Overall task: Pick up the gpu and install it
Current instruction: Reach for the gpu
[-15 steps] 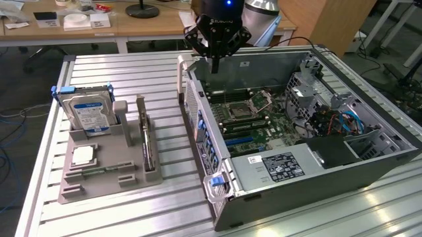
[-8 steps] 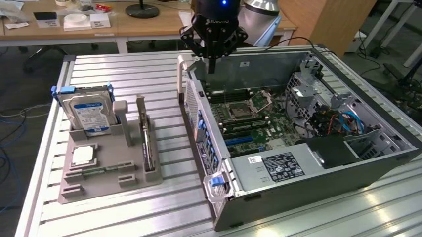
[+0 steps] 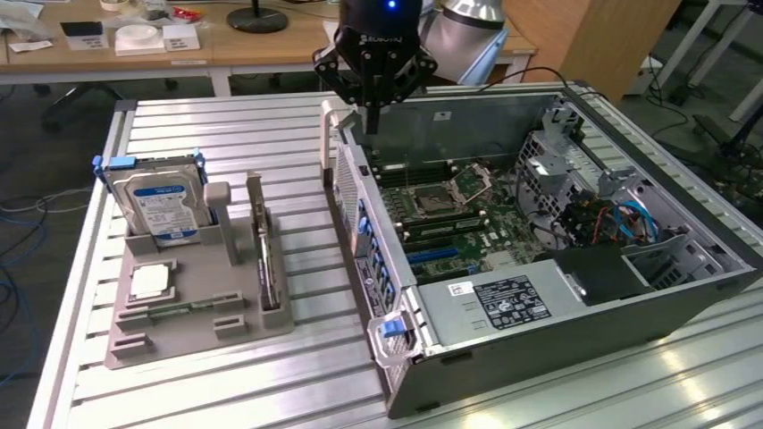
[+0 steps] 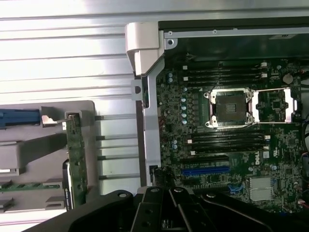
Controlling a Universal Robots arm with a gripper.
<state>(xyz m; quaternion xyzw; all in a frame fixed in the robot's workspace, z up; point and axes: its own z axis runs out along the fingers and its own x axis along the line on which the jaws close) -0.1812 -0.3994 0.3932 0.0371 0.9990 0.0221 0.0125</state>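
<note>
Jaws look pinched together with nothing between them. The gripper (image 3: 372, 123) hovers over the open computer case (image 3: 596, 344), above the case edge that faces the grey holder (image 3: 185, 338). The gpu (image 3: 267, 259) stands on edge in that holder, beside the case and clear of it, with a hard drive (image 3: 161, 201) farther from the case.

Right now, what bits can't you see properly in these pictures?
gpu fan side: exterior view, it stands edge-on in the holder.
Hard drive: wrist view, cut off by the picture edge.
Motherboard slots: wrist view, partly covered by the pincer.
Label words: exterior view, too small.
</note>
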